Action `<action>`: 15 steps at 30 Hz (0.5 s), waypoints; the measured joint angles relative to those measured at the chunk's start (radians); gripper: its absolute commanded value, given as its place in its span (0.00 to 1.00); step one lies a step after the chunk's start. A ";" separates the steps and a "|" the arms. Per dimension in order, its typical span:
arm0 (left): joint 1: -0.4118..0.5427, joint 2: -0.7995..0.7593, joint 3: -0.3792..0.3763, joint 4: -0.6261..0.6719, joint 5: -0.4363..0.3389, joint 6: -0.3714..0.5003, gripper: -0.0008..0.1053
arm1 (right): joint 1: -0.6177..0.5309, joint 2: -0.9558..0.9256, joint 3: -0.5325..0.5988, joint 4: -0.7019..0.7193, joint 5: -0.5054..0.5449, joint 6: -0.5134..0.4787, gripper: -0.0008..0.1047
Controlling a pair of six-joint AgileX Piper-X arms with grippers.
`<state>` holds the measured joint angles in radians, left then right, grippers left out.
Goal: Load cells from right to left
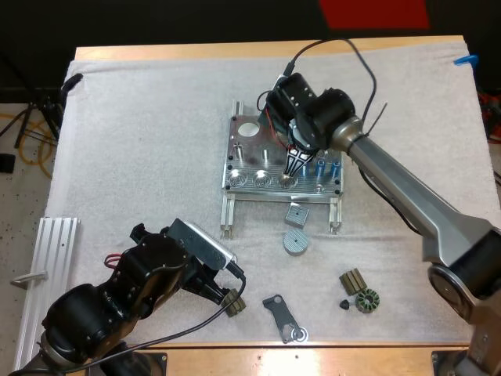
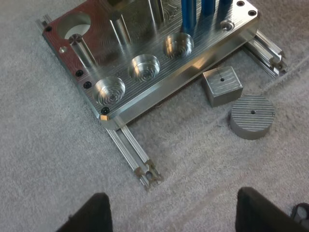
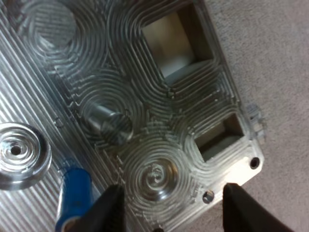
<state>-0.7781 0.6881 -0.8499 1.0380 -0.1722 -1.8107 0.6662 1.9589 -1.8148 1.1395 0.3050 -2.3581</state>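
Observation:
The metal fixture (image 1: 249,149) lies mid-mat with round pockets along its front edge. Blue cylinders (image 1: 327,167) stand upright at its front right. My right gripper (image 1: 292,169) hangs over the fixture's front row, pointing down. In the right wrist view it (image 3: 171,210) is open above a round recess (image 3: 154,176), and a blue cylinder (image 3: 75,193) stands just outside one finger. My left gripper (image 1: 221,291) hangs well above the mat's front. It (image 2: 181,212) is open and faces the fixture (image 2: 159,94) and blue cylinders (image 2: 188,17).
A square metal block (image 1: 297,213) and a ribbed round disc (image 1: 295,241) lie in front of the fixture. A dark bracket (image 1: 282,317) and small dark parts (image 1: 360,291) lie near the front edge. An aluminium rail (image 1: 51,266) sits at the far left.

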 measured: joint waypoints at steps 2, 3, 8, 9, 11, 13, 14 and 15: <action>0.000 0.000 0.000 0.000 0.000 0.000 0.53 | 0.000 -0.015 0.000 0.010 -0.007 0.020 0.44; 0.000 0.000 0.000 -0.005 0.000 0.000 0.53 | 0.000 -0.022 0.000 0.020 -0.012 0.035 0.44; 0.000 0.000 0.000 -0.020 0.000 0.000 0.53 | 0.000 -0.024 -0.001 0.065 -0.034 0.044 0.44; 0.000 0.000 0.000 -0.022 0.000 0.000 0.53 | 0.000 -0.024 -0.001 0.068 -0.046 0.046 0.44; 0.000 0.000 0.000 -0.021 0.000 0.000 0.53 | 0.000 -0.024 -0.001 0.067 -0.062 0.046 0.44; 0.000 0.000 0.000 -0.021 0.000 0.000 0.53 | 0.000 -0.024 -0.001 0.070 -0.086 0.047 0.44; 0.000 0.000 0.000 -0.021 0.000 0.000 0.53 | 0.000 -0.024 -0.001 0.070 -0.088 0.047 0.44; 0.000 0.000 0.000 -0.021 0.000 0.000 0.53 | 0.000 -0.024 -0.001 0.070 -0.091 0.047 0.44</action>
<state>-0.7781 0.6881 -0.8499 1.0166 -0.1722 -1.8107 0.6662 1.9348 -1.8162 1.2092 0.2140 -2.3107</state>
